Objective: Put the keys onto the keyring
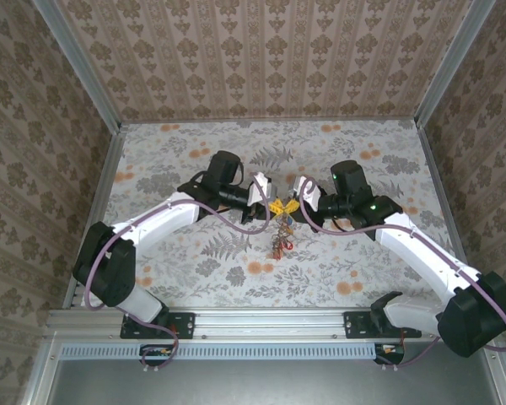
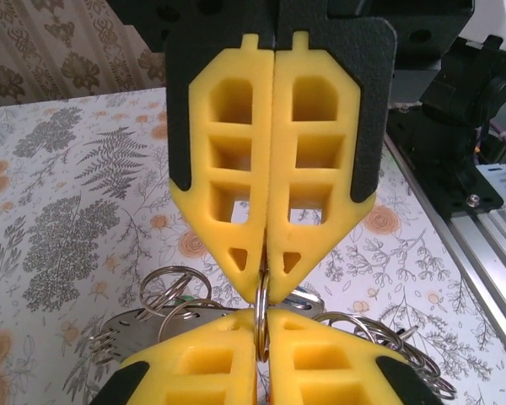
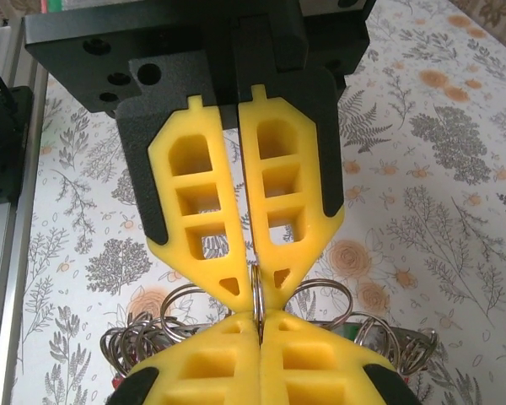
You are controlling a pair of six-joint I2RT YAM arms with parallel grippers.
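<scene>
**Pinching the keyring (image 2: 261, 297) from both sides**

Clamping the jaws of the left gripper (image 2: 261, 327) on the thin ring above the floral table's (image 1: 194, 253) middle; clamping the right gripper (image 3: 259, 325) on it too, tip to tip. Dangling the keys (image 1: 278, 241) in a bunch just below.

light: bright, diffuse | shadows: faint, soft | focus: near foreground slightly blurred

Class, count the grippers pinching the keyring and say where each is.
2. The left gripper is left of the table's middle, the right gripper right of it, tip to tip, both shut on the keyring.
</scene>
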